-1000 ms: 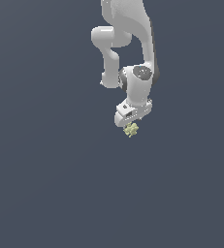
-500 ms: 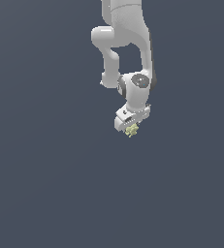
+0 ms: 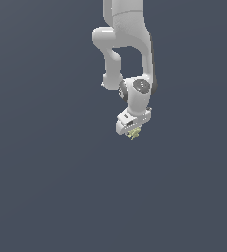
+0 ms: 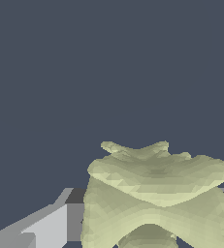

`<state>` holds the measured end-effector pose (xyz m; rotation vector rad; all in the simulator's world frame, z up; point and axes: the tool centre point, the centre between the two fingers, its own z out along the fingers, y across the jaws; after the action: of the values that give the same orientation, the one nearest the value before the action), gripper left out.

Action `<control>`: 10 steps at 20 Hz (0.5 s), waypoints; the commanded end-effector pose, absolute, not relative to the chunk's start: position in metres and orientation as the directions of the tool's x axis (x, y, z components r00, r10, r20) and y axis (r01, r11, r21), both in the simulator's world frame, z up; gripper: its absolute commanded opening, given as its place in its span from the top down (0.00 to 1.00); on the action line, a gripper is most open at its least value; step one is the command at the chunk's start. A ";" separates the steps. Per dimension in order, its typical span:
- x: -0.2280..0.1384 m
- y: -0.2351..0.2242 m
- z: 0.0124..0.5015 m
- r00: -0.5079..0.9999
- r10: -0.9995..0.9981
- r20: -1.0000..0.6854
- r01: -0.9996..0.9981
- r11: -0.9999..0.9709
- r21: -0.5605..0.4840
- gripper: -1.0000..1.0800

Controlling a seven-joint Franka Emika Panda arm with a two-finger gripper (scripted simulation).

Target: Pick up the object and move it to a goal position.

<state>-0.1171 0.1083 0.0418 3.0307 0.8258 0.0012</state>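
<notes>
Object [image 3: 132,133], pale yellow-green, lumpy, jagged-edged, sits between fingers at tip of gripper [image 3: 131,131], pinched there, only small part poking out below in exterior view. Wrist view: object [image 4: 157,193] fills lower frame, one grey finger [image 4: 45,227] beside it, touching. Gripper white, tilted, wider than object. Arm [image 3: 127,49] white, reaches down from upper edge of exterior view. Backdrop plain dark grey-blue, no surface edge visible.

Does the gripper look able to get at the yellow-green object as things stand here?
Yes, most likely: it seems to have it already. The object sits right at the tip of the gripper, with a finger beside it in the wrist view and nothing in between.
</notes>
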 end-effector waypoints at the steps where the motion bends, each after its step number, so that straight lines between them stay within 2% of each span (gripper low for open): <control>1: -0.117 0.109 0.041 0.861 0.508 0.000 0.508 -0.861 0.000 1.00; 10: -0.117 0.107 0.044 0.862 0.507 0.000 0.507 -0.862 0.001 1.00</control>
<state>-0.1172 0.1078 0.0426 3.0304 0.8264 0.0001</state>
